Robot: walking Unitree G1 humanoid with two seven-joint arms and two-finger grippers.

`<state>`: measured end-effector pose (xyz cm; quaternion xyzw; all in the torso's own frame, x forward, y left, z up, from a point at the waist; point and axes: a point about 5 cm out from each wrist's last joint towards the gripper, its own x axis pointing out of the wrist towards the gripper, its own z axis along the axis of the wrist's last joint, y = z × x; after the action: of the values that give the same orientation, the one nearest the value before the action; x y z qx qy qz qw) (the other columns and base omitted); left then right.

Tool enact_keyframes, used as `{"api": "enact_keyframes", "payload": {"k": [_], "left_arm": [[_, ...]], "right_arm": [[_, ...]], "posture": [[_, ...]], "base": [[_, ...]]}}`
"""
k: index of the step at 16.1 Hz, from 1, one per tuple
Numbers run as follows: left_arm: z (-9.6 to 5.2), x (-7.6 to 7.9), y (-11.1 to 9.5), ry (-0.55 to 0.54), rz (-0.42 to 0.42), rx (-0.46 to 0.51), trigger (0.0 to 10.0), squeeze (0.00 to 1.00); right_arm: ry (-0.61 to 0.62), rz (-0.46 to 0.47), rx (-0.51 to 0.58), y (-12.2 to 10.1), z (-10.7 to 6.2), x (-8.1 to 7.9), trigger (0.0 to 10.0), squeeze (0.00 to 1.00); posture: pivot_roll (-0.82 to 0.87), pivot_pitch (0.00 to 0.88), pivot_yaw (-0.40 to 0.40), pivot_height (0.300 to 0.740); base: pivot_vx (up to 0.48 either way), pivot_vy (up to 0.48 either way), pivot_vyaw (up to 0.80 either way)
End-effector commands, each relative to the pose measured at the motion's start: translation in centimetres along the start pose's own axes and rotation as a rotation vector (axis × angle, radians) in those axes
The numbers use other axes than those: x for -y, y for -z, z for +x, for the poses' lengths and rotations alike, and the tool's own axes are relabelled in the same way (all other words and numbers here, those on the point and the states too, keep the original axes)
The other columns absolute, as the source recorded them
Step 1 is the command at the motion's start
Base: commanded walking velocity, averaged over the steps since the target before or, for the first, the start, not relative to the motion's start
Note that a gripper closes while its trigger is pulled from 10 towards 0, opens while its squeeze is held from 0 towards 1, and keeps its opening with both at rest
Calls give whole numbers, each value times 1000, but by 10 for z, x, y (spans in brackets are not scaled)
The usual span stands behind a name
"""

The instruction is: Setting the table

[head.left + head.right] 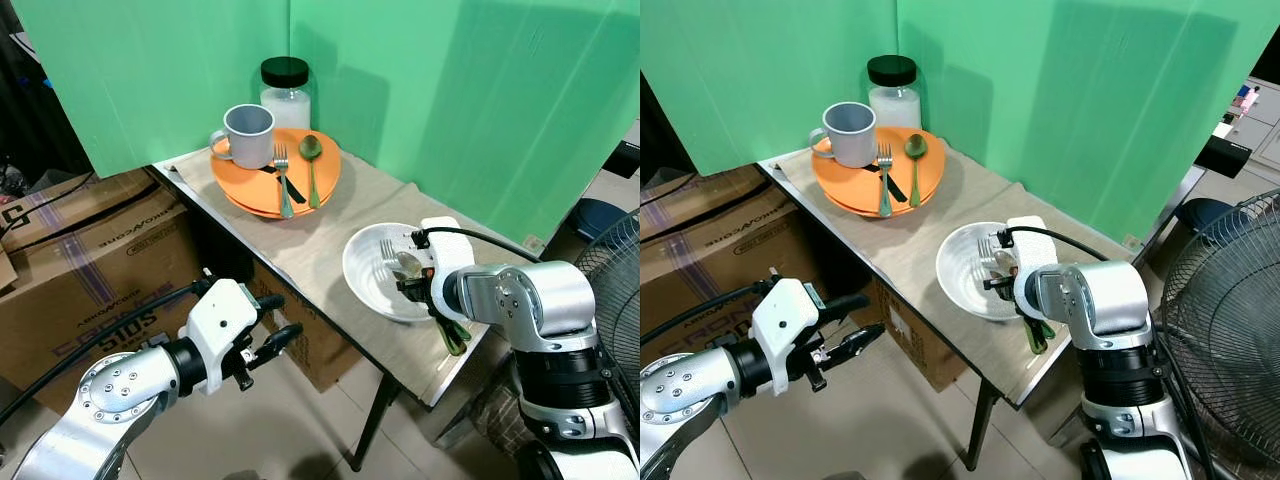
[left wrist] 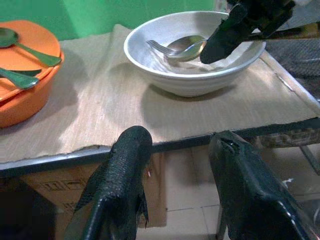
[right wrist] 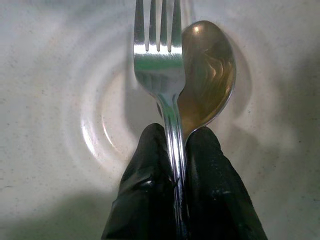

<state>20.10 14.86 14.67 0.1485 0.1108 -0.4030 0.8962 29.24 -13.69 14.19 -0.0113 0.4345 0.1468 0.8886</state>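
Green backdrop behind narrow table (image 1: 330,250) with beige mat. Right gripper (image 3: 180,150) inside white bowl (image 1: 372,285) near table's front edge, fingers clamped on fork (image 3: 162,65) and spoon (image 3: 207,75) together, tines and spoon bowl just ahead of fingertips, over bowl's bottom. Left gripper (image 1: 262,338) hangs in front of table edge, above table height, fingers apart, holding nothing. Beyond right gripper: orange plate (image 1: 245,185) carrying grey mug (image 1: 250,135), second fork (image 1: 283,180), green spoon (image 1: 312,165); jar (image 1: 286,90) behind plate.

Cardboard boxes (image 1: 90,260) sit on the floor just behind the left claw (image 1: 268,335); a wire fan (image 1: 1230,300) stands beside the right claw (image 1: 408,285).
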Motion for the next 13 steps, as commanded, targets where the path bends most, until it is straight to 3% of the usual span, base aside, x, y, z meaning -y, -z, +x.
{"api": "enact_keyframes", "payload": {"k": [1, 4, 7, 8, 13], "left_arm": [[0, -5, 1, -32, 15, -6, 10000, 0], [2, -15, 3, -107, 13, -19, 10000, 0], [5, -34, 7, -224, -46, -42, 10000, 0], [7, -40, 7, -242, -89, -19, 10000, 988], [39, -56, 1, -117, -250, 106, 10000, 1000]], "right_arm": [[-20, 15, 31, -8, -3, 0, 0, 0], [-46, 51, 57, -11, -6, 3, 0, 0], [-67, 95, 163, -26, -18, 12, 0, 0], [-83, 123, 233, -33, -24, 16, 0, 0], [-35, 236, 468, -48, -52, 40, 0, 0]], "posture": [[-1, 0, -43, 740], [-1, 0, -43, 740], [-14, 0, -30, 740], [-19, 0, -23, 740], [-52, 0, 19, 740]], "base": [[0, 0, 0], [0, 0, 0], [0, 0, 0], [0, 0, 0], [0, 0, 0]]}}
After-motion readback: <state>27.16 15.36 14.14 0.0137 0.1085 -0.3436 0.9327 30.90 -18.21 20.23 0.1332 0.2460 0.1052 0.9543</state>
